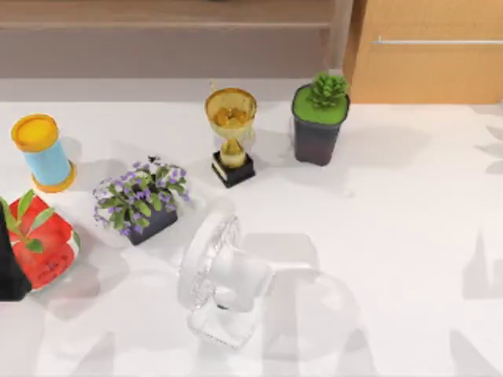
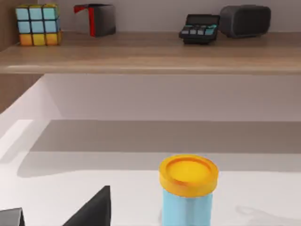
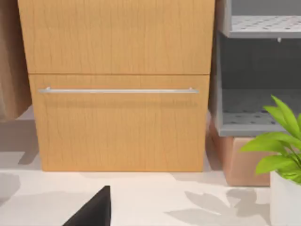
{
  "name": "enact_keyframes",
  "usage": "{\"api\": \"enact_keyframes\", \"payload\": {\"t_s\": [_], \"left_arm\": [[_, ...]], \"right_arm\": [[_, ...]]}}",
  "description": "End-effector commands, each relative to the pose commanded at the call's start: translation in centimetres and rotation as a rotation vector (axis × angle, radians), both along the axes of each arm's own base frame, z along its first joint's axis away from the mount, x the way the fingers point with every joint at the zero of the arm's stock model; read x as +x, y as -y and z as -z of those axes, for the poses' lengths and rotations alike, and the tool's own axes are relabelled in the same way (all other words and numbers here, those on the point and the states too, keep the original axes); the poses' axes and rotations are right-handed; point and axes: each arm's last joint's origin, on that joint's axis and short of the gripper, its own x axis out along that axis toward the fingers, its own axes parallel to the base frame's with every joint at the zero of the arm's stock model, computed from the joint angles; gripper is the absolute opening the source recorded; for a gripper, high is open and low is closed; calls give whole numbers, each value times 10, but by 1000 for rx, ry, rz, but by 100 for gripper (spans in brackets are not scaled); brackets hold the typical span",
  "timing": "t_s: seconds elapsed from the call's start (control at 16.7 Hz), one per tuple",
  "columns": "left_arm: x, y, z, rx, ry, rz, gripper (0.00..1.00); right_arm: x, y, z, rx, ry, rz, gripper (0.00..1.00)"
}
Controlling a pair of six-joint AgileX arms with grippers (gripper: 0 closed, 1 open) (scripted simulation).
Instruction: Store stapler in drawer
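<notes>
Two hands are in play, and neither holds anything. The right hand [image 3: 94, 210] faces the drawer [image 3: 120, 125] squarely, with a strip of bare desk [image 3: 155, 197] between them. That heading suits a reach for the thin silver bar handle [image 3: 117, 90] straight ahead of it. The drawer front sits flush under the panel above it, so the drawer is shut and must be opened before anything can go in. Whether this hand is spread or pressed together cannot be told. Off to one side of it are a leafy plant in a white pot [image 3: 282, 155] and a grey rack [image 3: 256, 70], near enough to matter if the arm swings wide. The left hand [image 2: 91, 210] sits low over the desk and looks toward the long wooden shelf [image 2: 150, 54], with a blue canister with a yellow lid [image 2: 188, 188] just ahead of it; its state cannot be told either. On the shelf beyond it stand a colour cube [image 2: 38, 24], a red and black box [image 2: 96, 20], a calculator [image 2: 200, 28] and a dark rounded case [image 2: 245, 20]. Which of these, if any, is the stapler cannot be told. From above, a trophy [image 1: 231, 133], a succulent pot [image 1: 319, 118], a purple flower pot [image 1: 141, 200] and a white fan [image 1: 220, 275] crowd the middle of the desk. The likely first step is opening the drawer, so the task has hardly begun.
</notes>
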Motion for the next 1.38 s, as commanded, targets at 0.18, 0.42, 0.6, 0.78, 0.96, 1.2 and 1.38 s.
{"api": "enact_keyframes", "payload": {"t_s": [0.18,0.42,0.6,0.78,0.96,1.2,1.38], "left_arm": [[0,0,0,0,0,0,100],[0,0,0,0,0,0,100],[0,0,0,0,0,0,100],[0,0,0,0,0,0,100],[0,0,0,0,0,0,100],[0,0,0,0,0,0,100],[0,0,0,0,0,0,100]], "right_arm": [[0,0,-2,-10,4,0,100],[6,0,-26,-150,35,6,100],[23,0,-55,-343,54,13,100],[58,-2,-81,-575,62,18,100],[109,-7,-90,-815,43,8,100],[187,-20,-68,-1102,10,-18,100],[234,-32,-35,-1277,-2,-22,100]]}}
